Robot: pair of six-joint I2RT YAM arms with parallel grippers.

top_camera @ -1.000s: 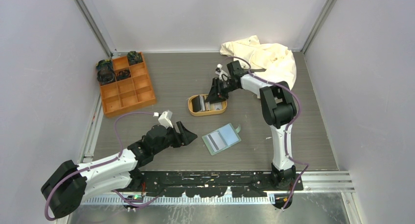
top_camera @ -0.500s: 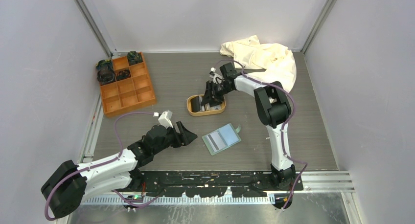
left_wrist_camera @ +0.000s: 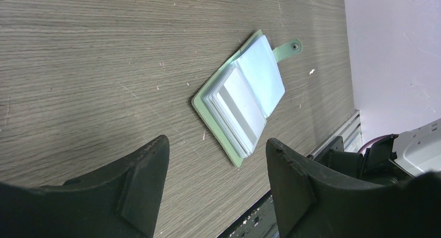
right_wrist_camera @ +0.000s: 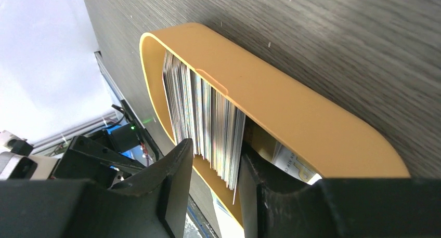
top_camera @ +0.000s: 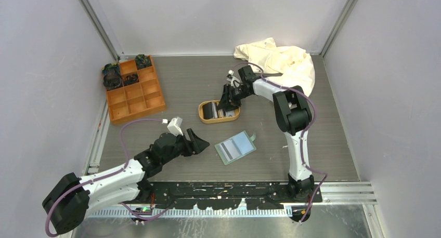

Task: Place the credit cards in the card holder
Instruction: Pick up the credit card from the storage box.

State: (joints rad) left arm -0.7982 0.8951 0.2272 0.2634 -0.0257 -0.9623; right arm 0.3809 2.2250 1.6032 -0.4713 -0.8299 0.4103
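One left gripper [left_wrist_camera: 216,149] sits just near-left of the card holder [left_wrist_camera: 244,100], its two black jaws spread with only bare wood-grain table [left_wrist_camera: 104,66] between them. The single sage-green card holder lies open and flat, pale plastic leaves fanned, snap tab at its far corner, with free tabletop on every side. Just beyond it stands one oval tan tray [right_wrist_camera: 291,108] packed with thin credit cards [right_wrist_camera: 208,118] on edge, too many to count. The right gripper [right_wrist_camera: 216,155] straddles a bunch of them; whether it pinches, I cannot tell. Far left of the card holder is one orange compartment box [top_camera: 134,89]; far right, one crumpled cream cloth [top_camera: 281,61].
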